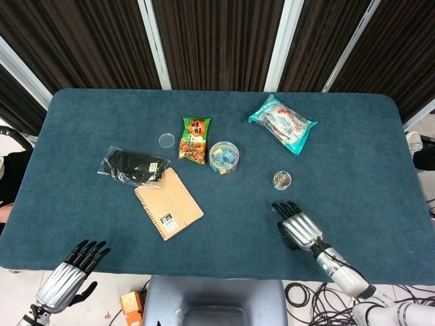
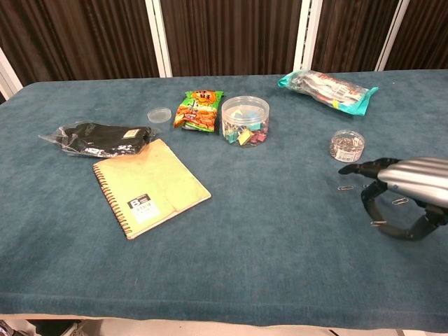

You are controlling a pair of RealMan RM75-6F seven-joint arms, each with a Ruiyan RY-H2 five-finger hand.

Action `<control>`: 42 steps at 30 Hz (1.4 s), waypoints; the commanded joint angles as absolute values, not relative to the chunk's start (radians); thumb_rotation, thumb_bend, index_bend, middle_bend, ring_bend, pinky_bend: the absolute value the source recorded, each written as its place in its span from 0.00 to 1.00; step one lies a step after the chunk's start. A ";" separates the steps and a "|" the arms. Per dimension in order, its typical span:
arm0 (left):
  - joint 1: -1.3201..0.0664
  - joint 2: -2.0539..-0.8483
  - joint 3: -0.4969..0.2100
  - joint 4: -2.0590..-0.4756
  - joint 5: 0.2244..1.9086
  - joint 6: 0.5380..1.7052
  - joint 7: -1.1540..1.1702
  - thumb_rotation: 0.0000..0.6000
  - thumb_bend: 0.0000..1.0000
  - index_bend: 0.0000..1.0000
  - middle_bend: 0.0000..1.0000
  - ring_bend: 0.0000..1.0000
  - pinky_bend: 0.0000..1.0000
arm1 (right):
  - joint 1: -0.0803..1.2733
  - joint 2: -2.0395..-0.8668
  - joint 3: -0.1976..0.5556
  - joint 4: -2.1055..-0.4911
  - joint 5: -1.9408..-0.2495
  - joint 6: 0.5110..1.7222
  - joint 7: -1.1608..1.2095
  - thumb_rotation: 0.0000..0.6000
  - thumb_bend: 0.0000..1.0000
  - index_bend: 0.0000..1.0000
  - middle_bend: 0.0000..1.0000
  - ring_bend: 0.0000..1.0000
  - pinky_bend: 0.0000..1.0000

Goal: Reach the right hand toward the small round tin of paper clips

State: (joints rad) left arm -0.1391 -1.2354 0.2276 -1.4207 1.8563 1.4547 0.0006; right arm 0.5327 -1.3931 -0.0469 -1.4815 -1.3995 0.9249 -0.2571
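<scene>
Chest view shows your right hand (image 2: 395, 199) hovering low over the counter (image 2: 266, 231), empty, fingers apart, fingertips pointed at the tin of paper clips (image 2: 347, 145), near but apart. The reach looks in hand, not finished: carry the hand forward and slightly up-table, clearing the loose paper clips (image 2: 346, 187) beneath. Your left hand (image 1: 68, 272) hangs off the near edge, released.

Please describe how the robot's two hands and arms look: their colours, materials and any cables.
Both the right hand and the left hand have ribbed silver metallic backs and black fingers. The right forearm is silver-grey, with a dark band at the wrist. Black cables lie on the floor beside it.
</scene>
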 commanded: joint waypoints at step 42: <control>-0.170 -1.227 0.201 -1.427 1.820 1.410 -0.023 1.00 0.39 0.00 0.00 0.00 0.00 | 0.797 -1.544 0.181 -1.199 -0.786 0.845 -0.614 1.00 0.47 0.45 0.00 0.00 0.00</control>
